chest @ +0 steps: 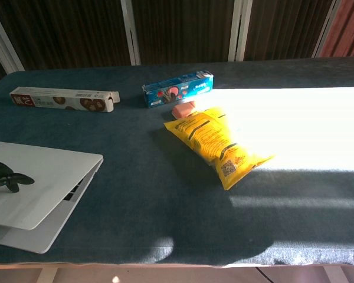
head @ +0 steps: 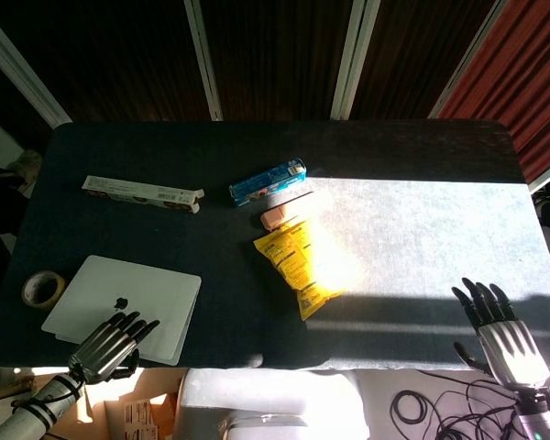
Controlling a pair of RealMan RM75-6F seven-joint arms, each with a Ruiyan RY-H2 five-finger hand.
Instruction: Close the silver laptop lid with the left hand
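The silver laptop [head: 128, 298] lies at the near left of the dark table, its lid lowered almost flat with the logo facing up. In the chest view the laptop [chest: 53, 171] still shows a thin wedge of gap along its right side. My left hand [head: 110, 345] is at the lid's near edge with its fingers stretched out and spread. In the chest view the left hand [chest: 5, 175] rests its fingertips on the lid. My right hand [head: 500, 335] hovers off the near right corner of the table, fingers apart and holding nothing.
A roll of tape [head: 41, 289] sits just left of the laptop. A long cookie box [head: 142, 192] lies behind it. Mid-table are a blue packet [head: 268, 182], a pink block [head: 277, 216] and a yellow snack bag [head: 298, 266]. Sunlight covers the right half.
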